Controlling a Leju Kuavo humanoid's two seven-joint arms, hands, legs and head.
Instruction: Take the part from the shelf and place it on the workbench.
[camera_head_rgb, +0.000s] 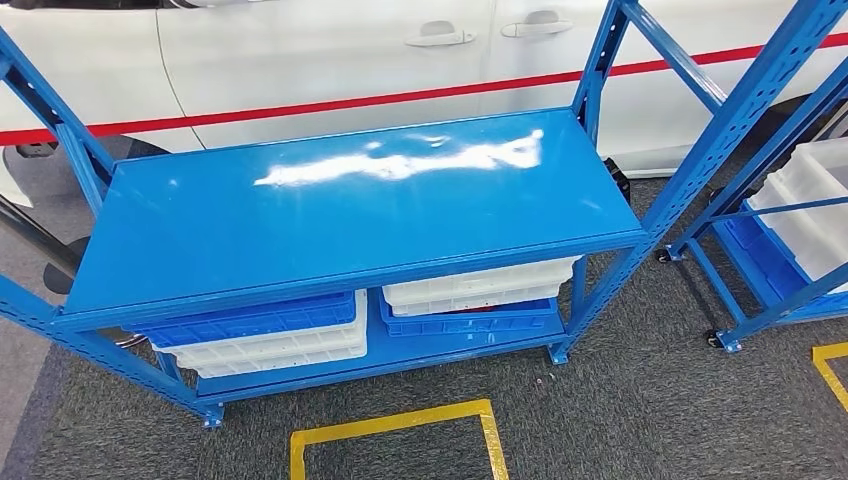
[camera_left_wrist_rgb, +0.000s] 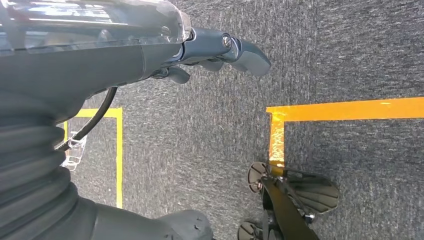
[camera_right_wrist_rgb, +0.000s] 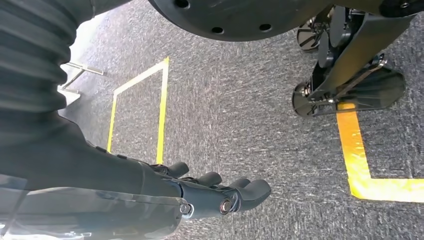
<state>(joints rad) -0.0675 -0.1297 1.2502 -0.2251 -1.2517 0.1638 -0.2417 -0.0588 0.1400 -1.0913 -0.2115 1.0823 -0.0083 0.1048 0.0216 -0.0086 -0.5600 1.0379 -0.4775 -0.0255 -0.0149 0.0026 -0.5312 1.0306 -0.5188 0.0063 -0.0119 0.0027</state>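
The blue shelf (camera_head_rgb: 340, 215) stands in front of a white car (camera_head_rgb: 300, 50); its top board is bare and glossy. No part can be made out; beneath that board sit white and blue bins (camera_head_rgb: 270, 335). The left hand (camera_left_wrist_rgb: 215, 50) and right hand (camera_right_wrist_rgb: 215, 192) hang over grey carpet (camera_right_wrist_rgb: 250, 115), fingers stretched out loosely, holding nothing.

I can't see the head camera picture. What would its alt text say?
A blue metal shelf with a bare, shiny top stands on grey carpet, with white and blue crates stacked on its lower level. Behind it is a white car with a red stripe; yellow floor tape lies in front.
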